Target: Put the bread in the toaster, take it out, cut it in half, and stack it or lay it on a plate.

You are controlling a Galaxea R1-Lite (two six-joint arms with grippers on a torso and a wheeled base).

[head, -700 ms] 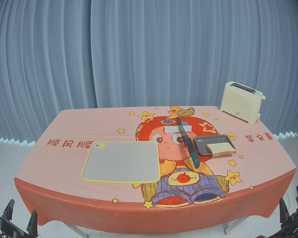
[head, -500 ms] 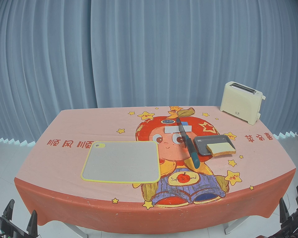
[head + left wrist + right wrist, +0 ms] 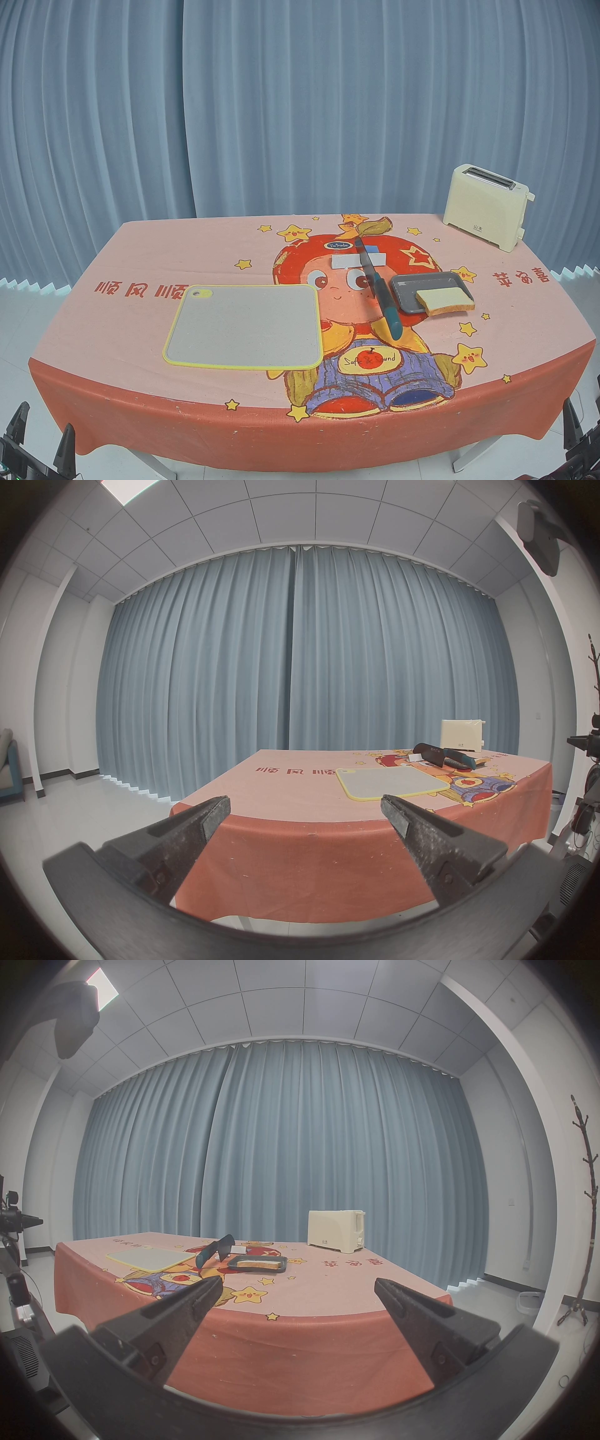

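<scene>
– Sitting where, the bread [image 3: 445, 300]?
– On the dark grey tray [image 3: 406, 289], right of the table's middle. One slice, whole, lying flat at the tray's near right corner.
– Toaster?
– The cream toaster [image 3: 486, 206] stands upright at the far right corner of the table, slot on top, well apart from the tray.
– Knife?
– The knife [image 3: 381, 294] lies on the cloth just beside the tray's left edge. Teal handle toward the robot, blade pointing away. The blade crosses a small white strip [image 3: 344, 261].
– Board?
– The cutting board [image 3: 244, 326] is grey with a yellow rim and lies flat, left of the knife, near the front edge.
– Tools, quick.
– The left gripper [image 3: 304, 808] has its fingers spread wide and grasps nothing. It hangs low off the table's near left side, short of the edge and pointed at the table. The right gripper [image 3: 299, 1290] is the same: fingers wide apart, nothing between them, low off the near right side. Both are well apart from the bread.
– Anything else?
– A pink-orange cartoon tablecloth [image 3: 156, 262] covers the table, and a blue-grey curtain [image 3: 300, 106] hangs behind it.
</scene>
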